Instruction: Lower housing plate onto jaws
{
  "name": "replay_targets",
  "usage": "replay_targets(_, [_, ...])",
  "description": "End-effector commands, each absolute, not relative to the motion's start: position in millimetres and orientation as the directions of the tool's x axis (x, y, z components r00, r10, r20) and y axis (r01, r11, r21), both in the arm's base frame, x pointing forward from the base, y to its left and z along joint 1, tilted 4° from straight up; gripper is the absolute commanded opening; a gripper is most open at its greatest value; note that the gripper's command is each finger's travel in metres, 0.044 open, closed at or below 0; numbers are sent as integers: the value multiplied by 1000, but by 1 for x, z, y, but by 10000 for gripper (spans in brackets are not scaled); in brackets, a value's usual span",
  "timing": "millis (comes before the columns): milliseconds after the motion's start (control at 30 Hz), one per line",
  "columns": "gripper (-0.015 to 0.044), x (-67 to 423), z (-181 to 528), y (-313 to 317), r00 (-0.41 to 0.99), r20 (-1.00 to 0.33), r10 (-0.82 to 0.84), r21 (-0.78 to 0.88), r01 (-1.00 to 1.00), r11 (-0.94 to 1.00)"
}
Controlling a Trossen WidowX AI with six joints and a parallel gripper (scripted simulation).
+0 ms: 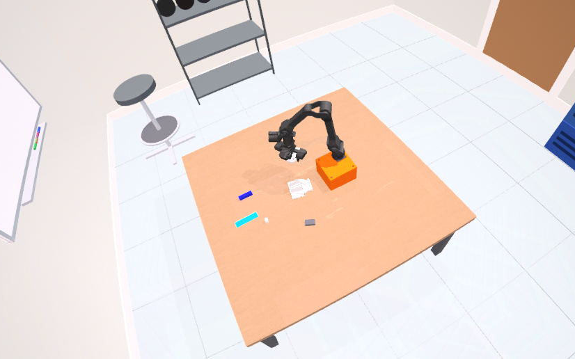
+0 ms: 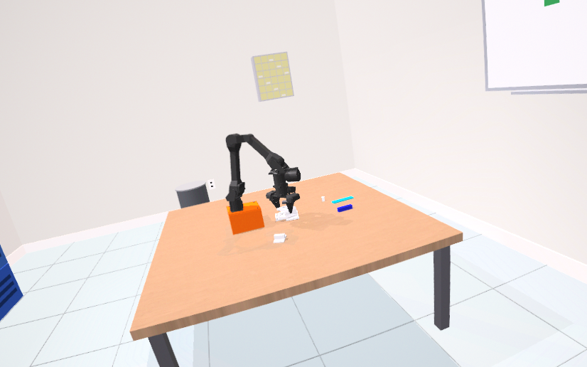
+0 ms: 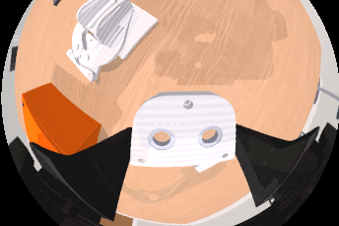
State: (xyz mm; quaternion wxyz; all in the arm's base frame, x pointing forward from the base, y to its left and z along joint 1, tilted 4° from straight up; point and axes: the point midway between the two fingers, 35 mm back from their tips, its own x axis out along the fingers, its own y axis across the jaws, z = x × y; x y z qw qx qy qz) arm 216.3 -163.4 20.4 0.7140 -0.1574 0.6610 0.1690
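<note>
Wood-grained tabletop [image 1: 347, 267] [image 2: 241, 269] [image 3: 222, 50] below; black claw [image 1: 293, 156] [image 2: 282, 207] [image 3: 183, 132] clamped on white, round-cornered, two-holed housing plate [image 3: 184, 119].

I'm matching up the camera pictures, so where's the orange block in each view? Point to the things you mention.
Top: right of centre, the orange block [image 1: 340, 174] [image 2: 246, 220] [image 3: 61, 114] under the arm's foot.
Exterior: just left of centre, again under the foot.
Wrist: lower left, partly behind a gripper finger.
Shared landmark: the white assembly [image 1: 299, 188] [image 2: 286, 215] [image 3: 105, 28].
</note>
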Motion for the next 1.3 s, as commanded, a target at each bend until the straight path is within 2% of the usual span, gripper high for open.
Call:
replay_targets(0, [351,219,21,-153,68,-997,31,1,-401,916])
replay_targets(667, [351,232,24,-89,71,-997,37,29,-109,994])
replay_targets(1267, [351,228,24,-31,75,-996,46,59,179,982])
